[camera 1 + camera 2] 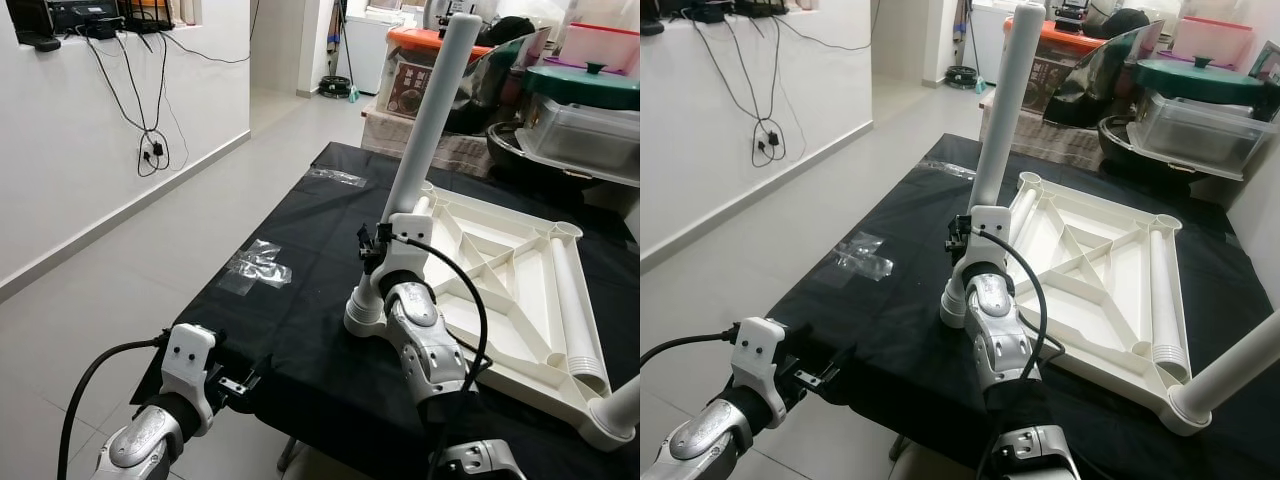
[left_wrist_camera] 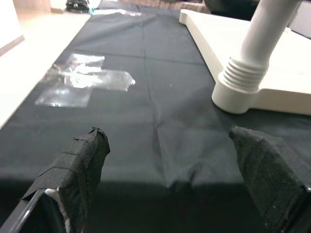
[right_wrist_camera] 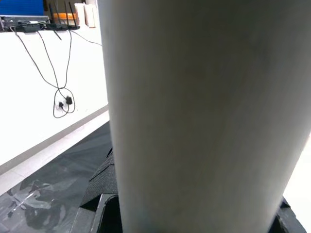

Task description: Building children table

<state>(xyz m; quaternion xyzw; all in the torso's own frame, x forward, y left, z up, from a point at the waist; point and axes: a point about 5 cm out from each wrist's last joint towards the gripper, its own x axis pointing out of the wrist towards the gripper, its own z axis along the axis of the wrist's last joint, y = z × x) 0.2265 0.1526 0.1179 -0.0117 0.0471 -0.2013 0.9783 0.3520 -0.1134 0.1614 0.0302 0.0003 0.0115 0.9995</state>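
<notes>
Black cloth (image 1: 300,310) covers the table; right claw (image 1: 385,245) grasps white leg (image 1: 430,120), left claw (image 2: 170,160) released.

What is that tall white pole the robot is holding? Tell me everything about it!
It is a table leg: a smooth, round white tube that looks like plastic, with a closed rounded top. It stands up, leaning a little, with its ridged bottom end set in a corner socket of the upside-down white tabletop that lies on the black cloth. The right gripper grips it low down, just above the socket. Nothing else touches it.
</notes>
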